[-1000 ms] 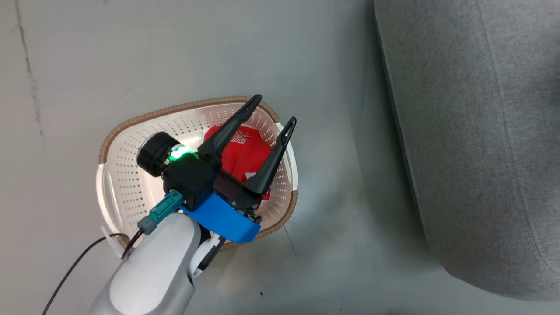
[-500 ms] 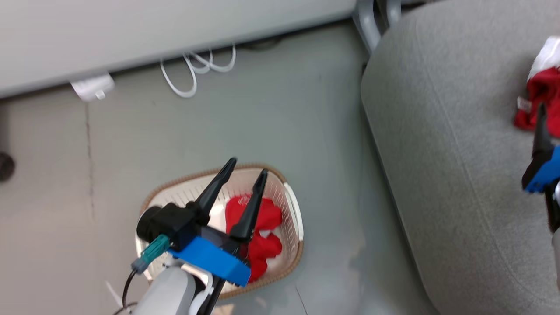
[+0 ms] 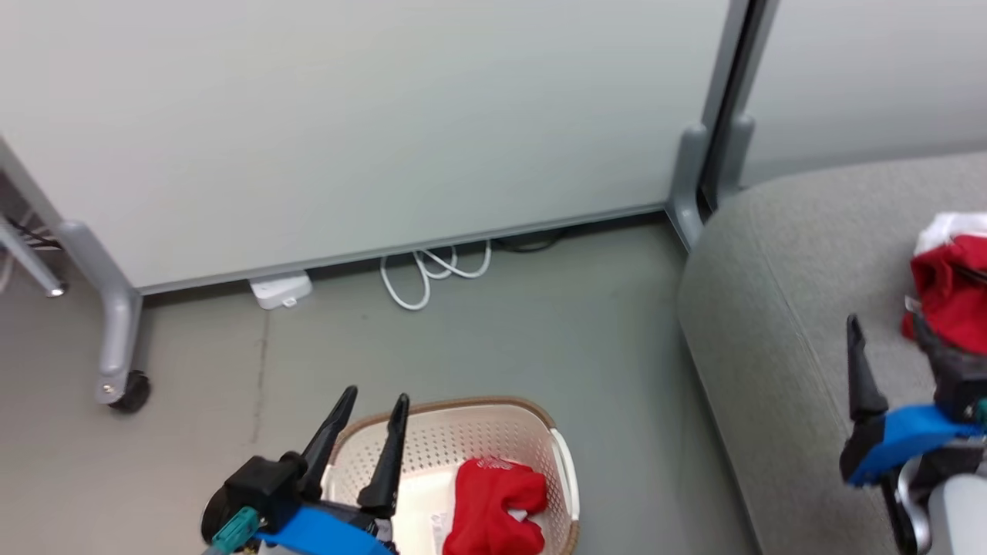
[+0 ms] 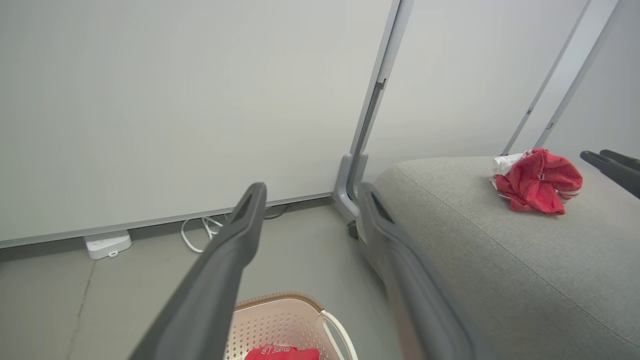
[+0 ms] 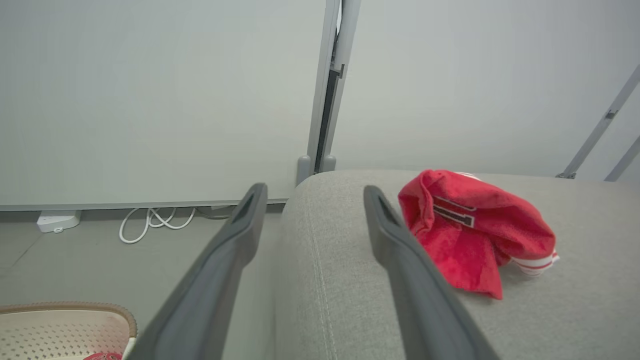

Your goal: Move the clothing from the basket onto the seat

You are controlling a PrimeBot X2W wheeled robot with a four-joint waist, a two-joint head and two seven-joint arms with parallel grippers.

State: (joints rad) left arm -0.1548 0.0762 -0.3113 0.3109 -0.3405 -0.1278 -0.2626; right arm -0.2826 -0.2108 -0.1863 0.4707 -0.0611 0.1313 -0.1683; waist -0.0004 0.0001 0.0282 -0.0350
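The cream perforated basket point(image 3: 463, 432) stands on the floor with one red piece of clothing point(image 3: 493, 509) inside. My left gripper point(image 3: 376, 397) hovers open and empty over the basket's left part. Another red piece of clothing point(image 3: 952, 289) lies crumpled on the grey seat point(image 3: 771, 324). Just short of it, my right gripper point(image 3: 887, 339) stands open with nothing between its fingers. In the right wrist view that clothing point(image 5: 475, 230) rests to the right of my right gripper point(image 5: 315, 192). The left wrist view shows my left gripper point(image 4: 311, 190), the seat point(image 4: 475, 240) and the clothing point(image 4: 537, 180) on it.
A pale partition wall point(image 3: 385, 116) with grey posts point(image 3: 694, 177) stands behind the floor. A castor foot point(image 3: 116, 385) sits at the left. A coiled white cable point(image 3: 432, 270) and a white plug box point(image 3: 281, 291) lie at the wall's base.
The head camera has tilted up, so the whole picture has shifted. My right gripper has come into view at the seat and opened; the red clothing lies free beyond it. The left gripper stays open.
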